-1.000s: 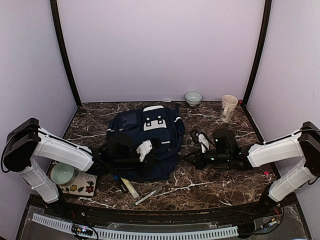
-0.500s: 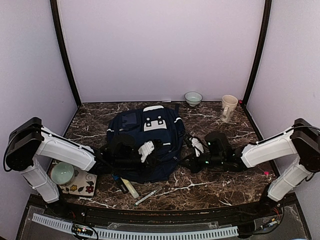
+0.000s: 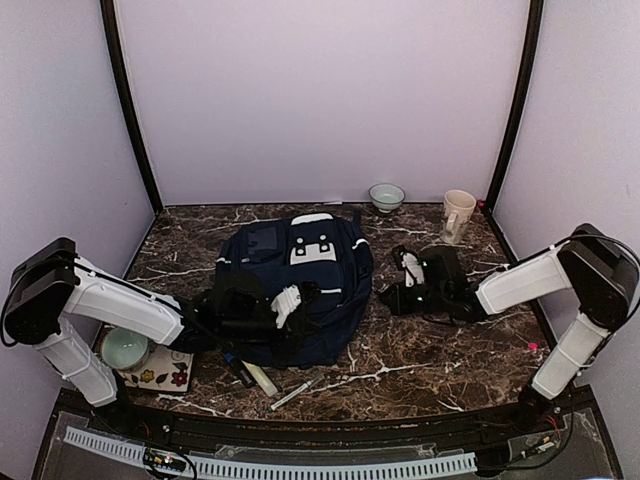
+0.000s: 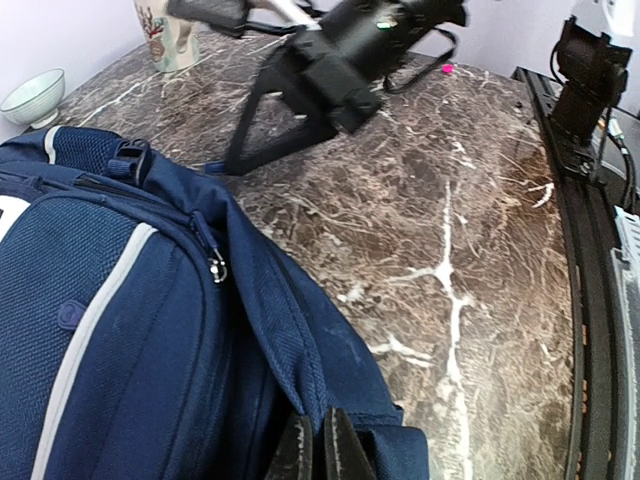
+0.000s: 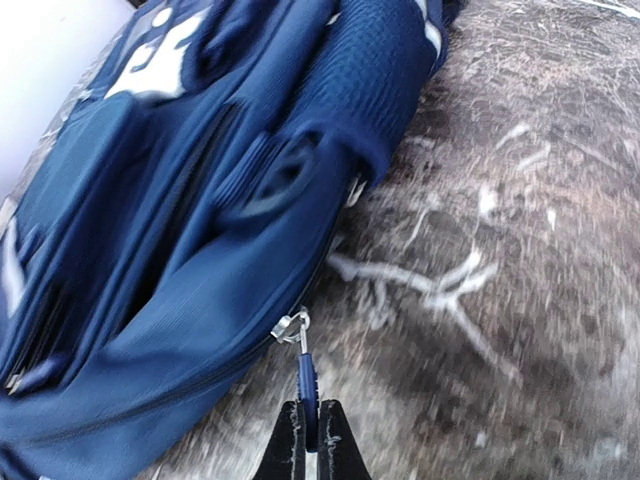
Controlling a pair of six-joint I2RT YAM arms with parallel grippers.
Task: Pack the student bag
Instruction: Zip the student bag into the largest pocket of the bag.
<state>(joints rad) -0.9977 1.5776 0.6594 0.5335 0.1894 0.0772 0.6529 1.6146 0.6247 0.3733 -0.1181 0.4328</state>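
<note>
The right gripper (image 5: 308, 438) has shifted toward the far side of the table since a second ago, its jaws pinched together on the blue zipper pull (image 5: 307, 386) of the student bag (image 3: 335, 290). The left gripper (image 4: 318, 448) is clamped on the bag's near fabric edge. The bag lies in the middle of the marble table (image 3: 430, 360), between both arms.

Soft, even light; faint shadows. The student bag (image 5: 180, 200) is blurred in the right wrist view, sharp in the left.
</note>
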